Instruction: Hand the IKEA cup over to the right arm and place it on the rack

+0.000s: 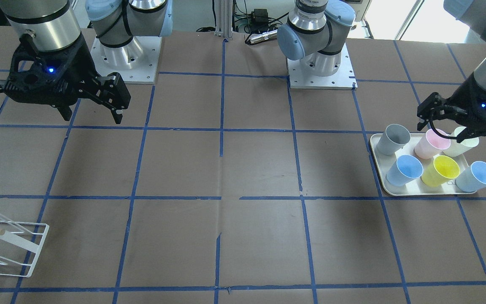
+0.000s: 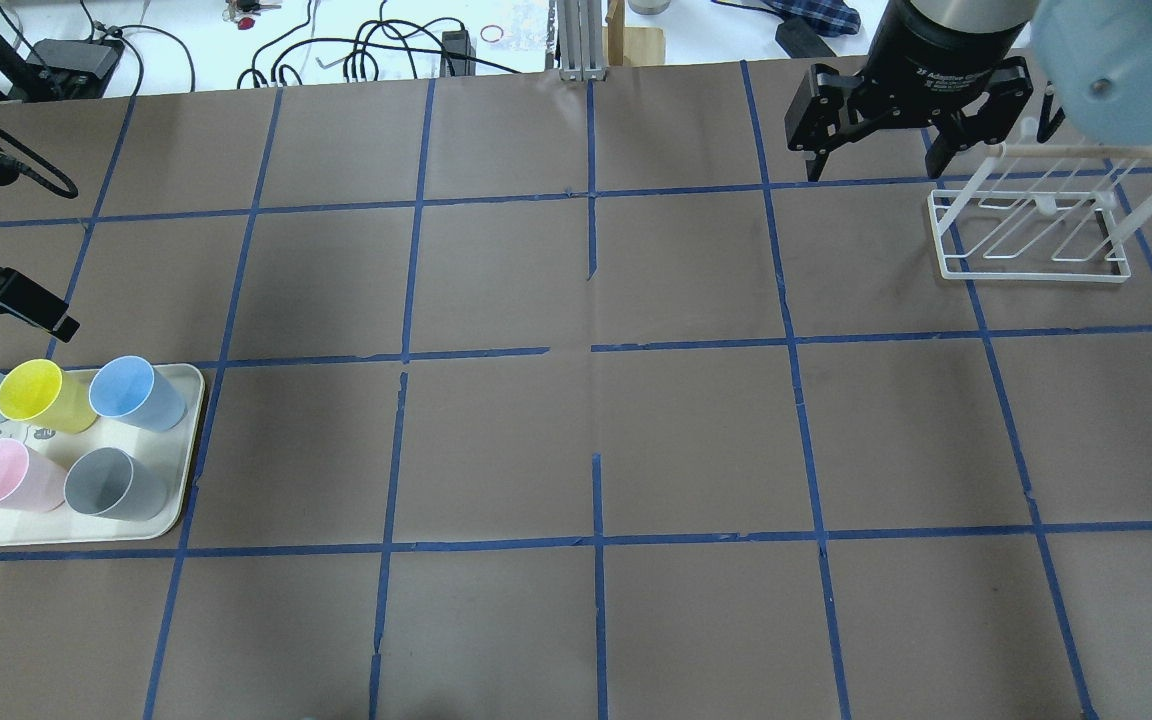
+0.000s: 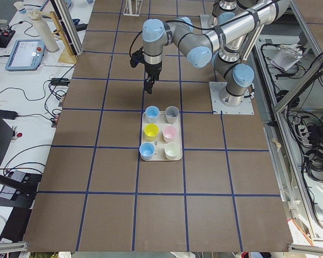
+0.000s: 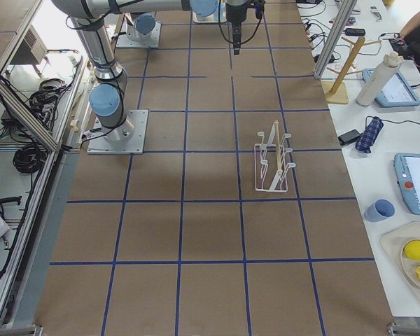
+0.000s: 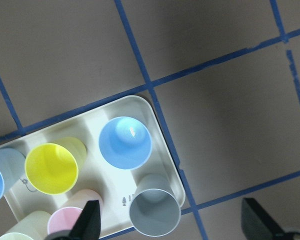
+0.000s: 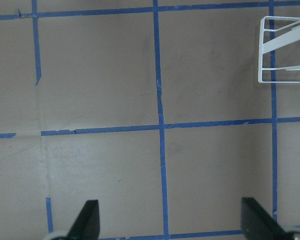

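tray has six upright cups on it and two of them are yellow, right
No. The tray holds six upright cups, but only one yellow cup; the pair are the blue cups, as the exterior front-facing view shows.

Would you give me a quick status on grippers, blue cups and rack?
Left gripper open near cream tray. Right gripper open, empty, raised. Both pale-blue plastic tumblers upright on tray, ungripped. White wire rack bare; nothing seen in the way.

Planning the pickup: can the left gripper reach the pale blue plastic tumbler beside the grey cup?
Probably yes: the left gripper hangs open near the cream tray; the pale blue plastic tumbler stands upright, uncovered.
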Controlling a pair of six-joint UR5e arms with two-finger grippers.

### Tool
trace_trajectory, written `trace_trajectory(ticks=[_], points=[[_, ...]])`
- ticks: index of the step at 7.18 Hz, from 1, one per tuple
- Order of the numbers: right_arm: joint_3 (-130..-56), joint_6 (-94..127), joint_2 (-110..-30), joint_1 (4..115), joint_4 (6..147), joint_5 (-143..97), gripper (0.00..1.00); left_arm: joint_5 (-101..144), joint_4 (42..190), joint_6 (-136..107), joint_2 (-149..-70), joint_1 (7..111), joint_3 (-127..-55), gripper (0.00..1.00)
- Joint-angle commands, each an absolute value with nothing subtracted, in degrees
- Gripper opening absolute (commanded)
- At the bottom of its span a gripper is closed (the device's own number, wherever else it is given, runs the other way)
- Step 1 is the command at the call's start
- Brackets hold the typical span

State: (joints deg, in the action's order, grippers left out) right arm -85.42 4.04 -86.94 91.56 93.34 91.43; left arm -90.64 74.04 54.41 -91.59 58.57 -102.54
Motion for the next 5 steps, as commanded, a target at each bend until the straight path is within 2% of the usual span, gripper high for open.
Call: trace_trajectory(ticks=[1, 2, 4, 5], points=[[-85.3, 4.1, -87.2, 91.1, 92.9, 91.7, 1.00, -90.6, 65.5, 57.7, -96.6, 57.9, -105.0, 0.98], [-85.4, 4.0, -87.2, 91.0, 92.8, 91.2, 1.00, -90.6, 64.4, 59.6, -98.2, 57.9, -105.1, 0.87], [-85.1, 3.3, -87.4, 91.0, 92.3, 91.5, 1.00, -90.5, 64.4, 62.1, -101.1, 56.4, -105.0, 0.79], [-85.3, 3.3, -87.4, 91.0, 92.2, 91.3, 1.00, -90.5, 64.0, 62.2, -102.2, 56.2, -104.9, 0.79]])
